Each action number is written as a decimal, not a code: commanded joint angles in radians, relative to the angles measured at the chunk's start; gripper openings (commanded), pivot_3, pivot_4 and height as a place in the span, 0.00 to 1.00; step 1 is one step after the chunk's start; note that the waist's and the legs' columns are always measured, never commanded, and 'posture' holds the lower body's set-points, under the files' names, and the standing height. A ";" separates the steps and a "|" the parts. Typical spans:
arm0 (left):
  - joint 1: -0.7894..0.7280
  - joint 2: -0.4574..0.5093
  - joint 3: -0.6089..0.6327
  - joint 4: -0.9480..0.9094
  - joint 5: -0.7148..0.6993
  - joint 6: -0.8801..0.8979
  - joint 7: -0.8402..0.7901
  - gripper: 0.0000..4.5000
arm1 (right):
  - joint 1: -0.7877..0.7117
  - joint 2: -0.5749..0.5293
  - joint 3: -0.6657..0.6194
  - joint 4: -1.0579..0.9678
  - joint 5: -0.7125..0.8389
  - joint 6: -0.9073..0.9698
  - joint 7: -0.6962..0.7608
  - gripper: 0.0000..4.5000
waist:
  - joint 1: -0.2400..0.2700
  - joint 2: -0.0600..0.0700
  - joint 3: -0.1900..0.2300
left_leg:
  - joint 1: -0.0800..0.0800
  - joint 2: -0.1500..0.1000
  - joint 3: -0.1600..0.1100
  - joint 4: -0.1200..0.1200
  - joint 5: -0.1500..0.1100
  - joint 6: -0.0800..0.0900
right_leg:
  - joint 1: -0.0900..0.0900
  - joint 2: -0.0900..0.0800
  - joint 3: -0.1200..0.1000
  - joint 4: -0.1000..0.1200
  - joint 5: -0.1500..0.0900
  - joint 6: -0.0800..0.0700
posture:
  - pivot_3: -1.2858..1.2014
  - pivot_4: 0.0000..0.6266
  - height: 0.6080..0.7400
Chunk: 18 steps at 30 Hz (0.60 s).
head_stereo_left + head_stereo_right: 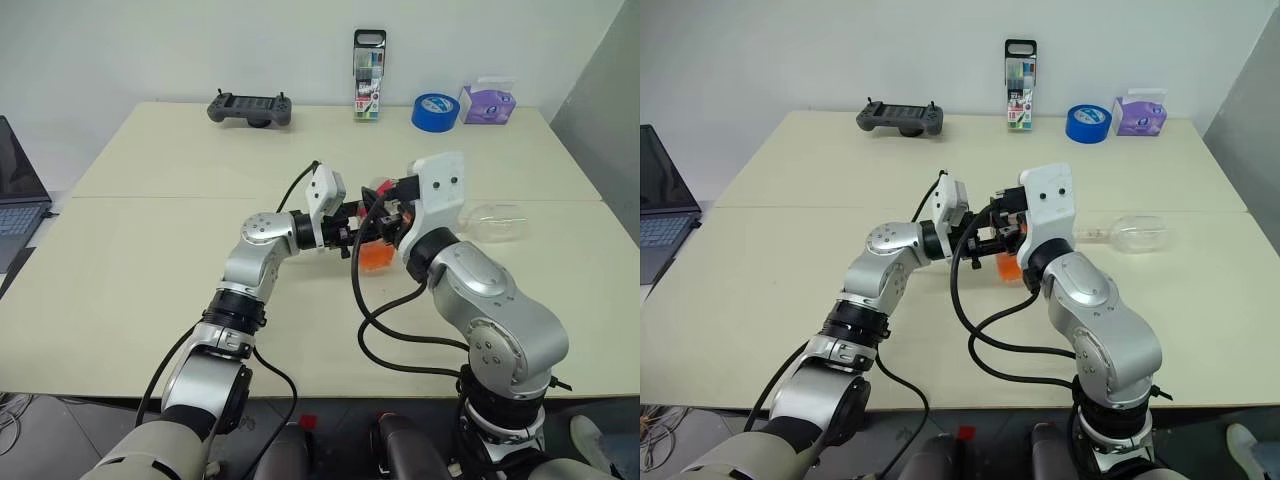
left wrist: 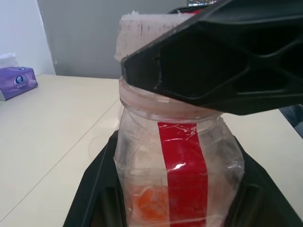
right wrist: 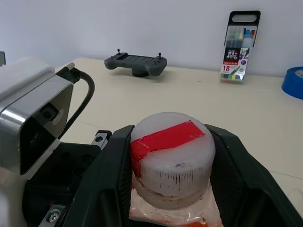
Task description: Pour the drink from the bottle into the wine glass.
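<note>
Right gripper (image 3: 168, 156) brackets the cap (image 3: 170, 142) of the upright bottle (image 2: 177, 175) that the left gripper (image 2: 177, 208) clamps.
Its fingers flank the cap; whether they grip is unclear. The glass (image 1: 497, 221) lies sideways, right of the bottle.

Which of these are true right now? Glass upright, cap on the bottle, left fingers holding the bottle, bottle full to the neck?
1. The glass stands upright. False: it lies on its side on the table.
2. The cap is on the bottle. True.
3. The left fingers hold the bottle by its body. True.
4. The bottle is full to the neck. False: the orange drink fills only its lower part.
</note>
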<state>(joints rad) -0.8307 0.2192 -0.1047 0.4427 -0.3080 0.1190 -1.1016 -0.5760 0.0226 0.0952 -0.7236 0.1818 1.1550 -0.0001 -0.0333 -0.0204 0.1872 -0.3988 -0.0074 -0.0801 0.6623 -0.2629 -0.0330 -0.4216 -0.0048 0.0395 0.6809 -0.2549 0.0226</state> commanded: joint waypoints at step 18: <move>-0.019 -0.003 0.017 0.074 0.021 -0.066 -0.010 0.40 | -0.136 0.071 -0.237 -0.185 0.156 0.119 0.033 0.41 | -0.001 0.000 0.000 | 0.000 0.000 -0.001 0.000 0.000 0.000 | 0.000 0.000 -0.001 0.001 0.000 0.000 | 0.52 0.24 1.00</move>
<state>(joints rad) -0.8264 0.2191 -0.1013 0.5289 -0.2771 0.0827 -1.1049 -0.6969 0.0951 -0.1289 -0.8768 0.3230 1.2748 0.0388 -0.0341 -0.0201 0.1871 -0.3988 -0.0071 -0.0807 0.6620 -0.2630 -0.0328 -0.4216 -0.0045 0.0388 0.6814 -0.2549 0.0225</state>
